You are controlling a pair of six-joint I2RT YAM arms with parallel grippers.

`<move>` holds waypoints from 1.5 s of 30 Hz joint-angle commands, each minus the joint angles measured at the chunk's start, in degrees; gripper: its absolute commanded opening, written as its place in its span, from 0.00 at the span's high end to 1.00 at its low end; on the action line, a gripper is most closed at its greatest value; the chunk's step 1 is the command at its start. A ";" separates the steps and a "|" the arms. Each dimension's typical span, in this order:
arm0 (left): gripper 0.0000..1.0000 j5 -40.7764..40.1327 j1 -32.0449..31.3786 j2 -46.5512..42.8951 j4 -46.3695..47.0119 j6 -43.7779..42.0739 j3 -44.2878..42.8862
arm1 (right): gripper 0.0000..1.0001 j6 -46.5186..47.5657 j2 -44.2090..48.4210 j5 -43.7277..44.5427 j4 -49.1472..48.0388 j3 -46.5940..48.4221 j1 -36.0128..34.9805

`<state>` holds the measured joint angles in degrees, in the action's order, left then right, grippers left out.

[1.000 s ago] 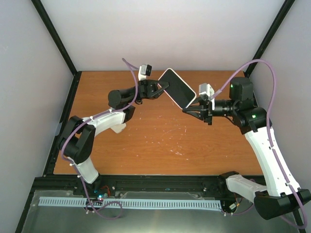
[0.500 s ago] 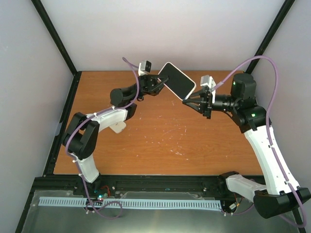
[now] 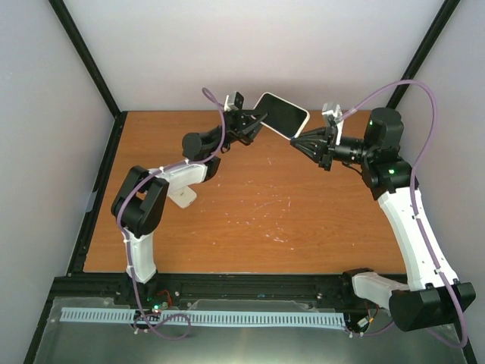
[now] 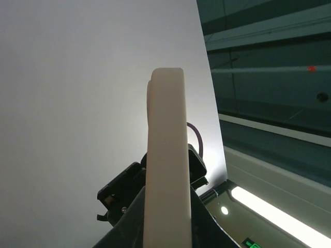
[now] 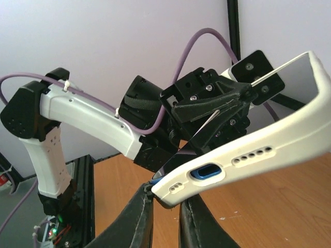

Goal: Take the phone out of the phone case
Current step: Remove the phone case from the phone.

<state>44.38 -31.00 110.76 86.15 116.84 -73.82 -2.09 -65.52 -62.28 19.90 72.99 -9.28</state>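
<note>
Bench: the wooden table (image 3: pixel 250 220) sits inside a pale-walled enclosure with black corner posts.

Arms: your left arm (image 3: pixel 163 178) reaches up and toward the far edge. Your right arm (image 3: pixel 405 220) bends in from the right, with a purple cable (image 3: pixel 409 91) looping over it. The two tools meet above the far part of the table.

Task item: the phone (image 3: pixel 279 115) is seated in the white phone case (image 3: pixel 304 115) but its blue edge shows out of the case at the corner by the right gripper. You are holding the pair in the air, clear of the table and tilted, with the dark screen toward the overhead camera.

Left gripper (image 3: pixel 256 123): clamped on the left end of the phone case. In the left wrist view the case's cream edge rises straight up from between the jaws.

Right gripper (image 3: pixel 297 141): the jaws are drawn nearly together at the case's lower right corner. In the right wrist view that corner sits at the tips of the two fingers (image 5: pixel 137 217), pinched between them.

Detail: the case's bottom edge faces the right wrist camera. It shows the charging port (image 5: pixel 206 173), with a row of small holes on either side.
</note>
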 commanded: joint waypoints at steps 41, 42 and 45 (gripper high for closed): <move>1.00 27.53 -0.91 -21.04 -44.82 -58.65 1.29 | 0.29 -13.48 2.82 -17.07 0.23 -9.61 14.91; 1.00 27.72 -0.57 -20.83 -44.44 -58.43 1.44 | 0.29 -12.71 3.52 -18.81 0.67 -10.16 14.90; 1.00 28.21 0.04 -20.29 -42.21 -57.20 2.15 | 0.30 -5.42 5.48 -21.93 8.03 -9.26 14.90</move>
<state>72.93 -31.92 89.91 45.23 63.83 -71.61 -13.85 -62.94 -75.53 22.28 63.05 5.43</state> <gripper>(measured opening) 0.118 0.704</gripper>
